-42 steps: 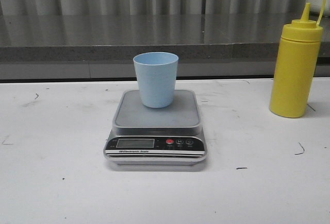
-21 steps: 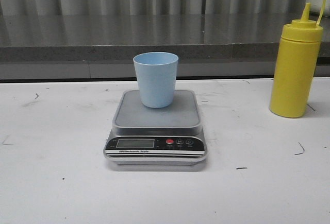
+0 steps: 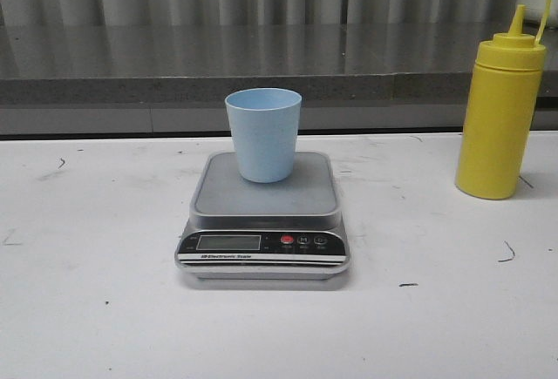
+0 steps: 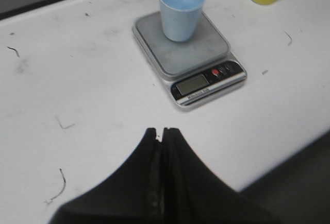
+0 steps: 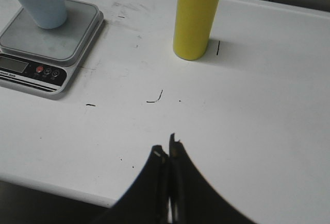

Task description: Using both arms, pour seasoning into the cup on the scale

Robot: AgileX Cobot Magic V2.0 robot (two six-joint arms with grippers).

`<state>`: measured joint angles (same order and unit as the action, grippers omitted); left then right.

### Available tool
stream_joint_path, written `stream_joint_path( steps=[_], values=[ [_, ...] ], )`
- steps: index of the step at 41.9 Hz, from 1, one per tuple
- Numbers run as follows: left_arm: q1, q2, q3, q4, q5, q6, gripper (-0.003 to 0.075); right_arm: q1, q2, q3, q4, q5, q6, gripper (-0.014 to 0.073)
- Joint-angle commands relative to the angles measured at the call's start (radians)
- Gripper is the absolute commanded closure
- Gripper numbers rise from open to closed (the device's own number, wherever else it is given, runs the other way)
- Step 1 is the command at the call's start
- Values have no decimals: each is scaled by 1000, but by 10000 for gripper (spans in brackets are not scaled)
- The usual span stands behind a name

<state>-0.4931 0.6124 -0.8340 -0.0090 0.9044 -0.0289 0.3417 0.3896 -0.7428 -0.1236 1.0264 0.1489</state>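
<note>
The pale blue cup (image 3: 263, 133) stands upright on the steel platform of the silver-grey scale (image 3: 263, 222), mid-table; both also show in the left wrist view, cup (image 4: 181, 9) and scale (image 4: 188, 59), and in the right wrist view, cup (image 5: 37, 0) and scale (image 5: 46, 46). The yellow seasoning bottle (image 3: 501, 109) stands upright at the right, capped; it shows in the right wrist view (image 5: 197, 18). My left gripper (image 4: 161, 131) is shut and empty, near the table's front edge, well short of the scale. My right gripper (image 5: 167, 144) is shut and empty, near the front edge, short of the bottle. Neither gripper shows in the front view.
The white table (image 3: 105, 309) bears small dark scuff marks. A grey ledge and corrugated wall (image 3: 261, 48) run along the back. The table's front edge (image 5: 46, 183) lies close under both grippers.
</note>
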Motion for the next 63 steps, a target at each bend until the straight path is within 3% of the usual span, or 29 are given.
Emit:
stream_joint_path(
  steps=[1,15,24,34,63],
  values=[
    [75,-70,15,9,-131,-3,740,-1,8,-31,-18,-61,1,659],
    [331,-455,522,9,-652,-3,740,-1,8,-31,-18,-61,1,659],
    [401,-617,751,-23,-782,-3,740,-1,8,-31,-18,-61,1,659],
    [415,-635,863,-36,-929,-3,740,-1,8,-31,-18,-60,1,659],
    [427,-633,863,-36,-948,-3,740,-1,8,-31,-18,-60,1,659]
  ],
)
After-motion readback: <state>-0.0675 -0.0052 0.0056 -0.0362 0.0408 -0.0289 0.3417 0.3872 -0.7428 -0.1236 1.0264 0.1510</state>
